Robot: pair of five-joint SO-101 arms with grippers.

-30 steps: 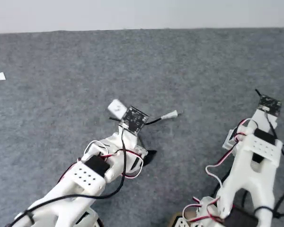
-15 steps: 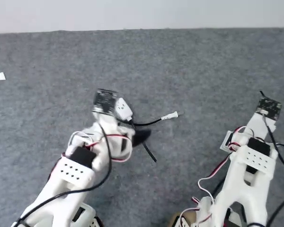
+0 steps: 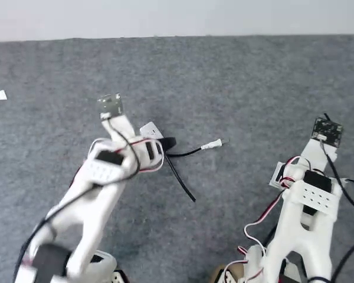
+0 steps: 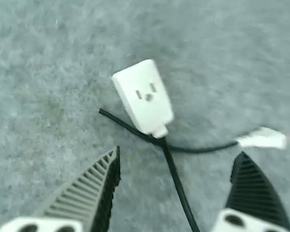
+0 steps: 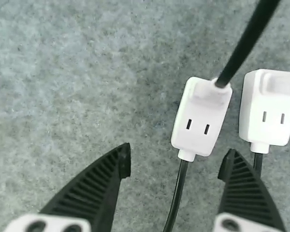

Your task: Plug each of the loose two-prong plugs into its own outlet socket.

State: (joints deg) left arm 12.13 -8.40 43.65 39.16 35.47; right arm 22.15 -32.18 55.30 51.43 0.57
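On your left arm's side, the lone socket is lying flat on the grey mat, its face turned up and its slots showing bare. A black cord is running out from one end of it. Another length is leading off to the white plug, which is lying loose on the mat, apart from the socket's face.

Under your right arm, the first socket and the second socket are lying side by side, close but not touching. Both are facing up with their two slots uncovered. A thin cord is leaving the first socket at the end toward the gripper, and a thick black cable is running up from a white plug seated in its other end.

Your left gripper is hanging over the mat with its fingers spread wide, gripping nothing. The black cord is passing between the fingertips, and the lone socket is lying just beyond them.

Your right gripper is also standing wide open and holding nothing. The cord end of the first socket is sitting between its fingertips, and the second socket is lying just outside one finger.
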